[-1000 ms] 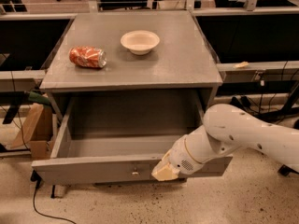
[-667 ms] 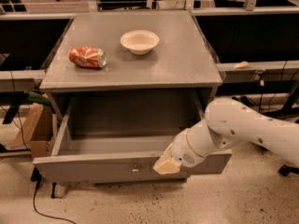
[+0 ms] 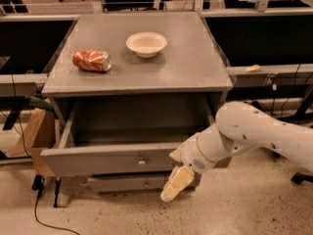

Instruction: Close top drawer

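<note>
The top drawer (image 3: 107, 159) of the grey cabinet stands pulled out, showing an empty grey inside. Its long flat front panel has a small metal knob (image 3: 142, 160) at the centre. My gripper (image 3: 175, 184) hangs at the end of the white arm (image 3: 254, 133), just in front of the right part of the drawer front, right of the knob. Its cream finger (image 3: 177, 182) points down and left, reaching below the panel's lower edge.
A lower grey drawer (image 3: 142, 182) with its own knob sits under the top one. On the cabinet top (image 3: 186, 67) lie a crushed red can (image 3: 91, 60) and a white bowl (image 3: 146, 43). A cardboard box (image 3: 34, 136) and cables stand at the left. Desks line the back.
The drawer has slid part of the way in, with less of its inside showing. My gripper has stayed roughly in place, in front of the cabinet, and its finger now points downward.
</note>
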Robot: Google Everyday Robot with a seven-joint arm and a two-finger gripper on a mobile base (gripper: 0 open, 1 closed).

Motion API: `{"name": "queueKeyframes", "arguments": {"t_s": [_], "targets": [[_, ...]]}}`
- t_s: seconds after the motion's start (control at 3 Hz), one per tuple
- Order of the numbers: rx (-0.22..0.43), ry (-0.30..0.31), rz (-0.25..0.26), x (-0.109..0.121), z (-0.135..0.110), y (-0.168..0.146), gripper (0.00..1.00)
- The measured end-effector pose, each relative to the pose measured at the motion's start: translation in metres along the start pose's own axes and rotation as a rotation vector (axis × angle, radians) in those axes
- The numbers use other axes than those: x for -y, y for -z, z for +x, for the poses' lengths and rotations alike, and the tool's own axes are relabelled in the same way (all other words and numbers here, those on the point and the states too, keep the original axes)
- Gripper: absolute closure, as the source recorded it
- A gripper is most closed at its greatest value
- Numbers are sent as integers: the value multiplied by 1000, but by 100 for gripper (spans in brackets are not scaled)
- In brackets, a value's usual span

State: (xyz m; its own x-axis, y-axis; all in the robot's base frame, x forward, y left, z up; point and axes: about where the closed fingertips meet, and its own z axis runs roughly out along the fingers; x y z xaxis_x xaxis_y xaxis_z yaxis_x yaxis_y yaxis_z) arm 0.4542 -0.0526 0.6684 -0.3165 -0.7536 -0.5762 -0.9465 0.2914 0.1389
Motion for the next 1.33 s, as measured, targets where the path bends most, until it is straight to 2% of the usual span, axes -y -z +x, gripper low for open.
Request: {"name": "queueKeyframes", "arguments": {"t_s": [0.33,0.67,1.0,1.33], "targets": [[0,0,0,-2,1,0,0],[8,5,27,18,-6,4,19],[12,-4,97,67,-16,13,42],[11,-8,115,77,-16,15,65]]}}
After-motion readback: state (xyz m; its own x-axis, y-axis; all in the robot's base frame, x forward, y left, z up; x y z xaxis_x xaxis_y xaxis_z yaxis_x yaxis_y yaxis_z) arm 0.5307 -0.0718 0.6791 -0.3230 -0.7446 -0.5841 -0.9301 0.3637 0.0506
